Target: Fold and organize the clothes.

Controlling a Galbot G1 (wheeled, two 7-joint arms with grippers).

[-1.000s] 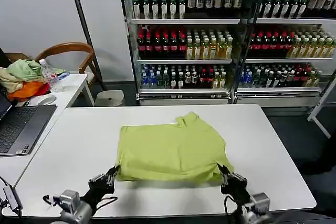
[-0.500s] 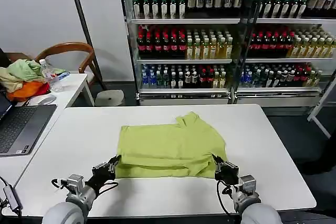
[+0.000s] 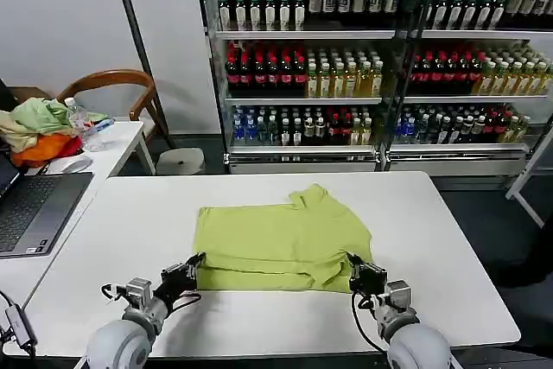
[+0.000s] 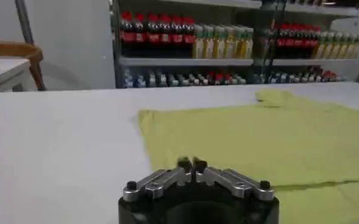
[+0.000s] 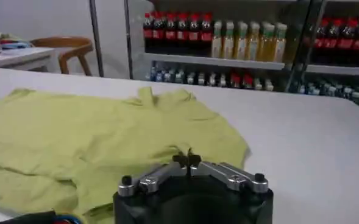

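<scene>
The clothes are one lime yellow-green T-shirt (image 3: 281,235) lying flat in the middle of the white table (image 3: 449,239), with its near hem doubled over onto itself. My left gripper (image 3: 192,265) is at the near left corner, shut on the cloth. My right gripper (image 3: 353,267) is at the near right corner, also shut on the cloth. In the left wrist view the left gripper (image 4: 191,165) has its tips together over the T-shirt (image 4: 246,134). In the right wrist view the right gripper (image 5: 187,159) pinches a small ridge of the T-shirt (image 5: 88,134). No printed graphic shows.
A side table at the left holds a laptop (image 3: 34,209), a water bottle (image 3: 82,125) and a heap of garments (image 3: 34,131). A wooden chair (image 3: 112,84) and a white stool (image 3: 180,162) stand behind. Shelves of drink bottles (image 3: 346,66) line the back.
Both grippers have moved away from the table's near edge, carrying the shirt's near hem with them. The hem now lies folded over the shirt's body.
</scene>
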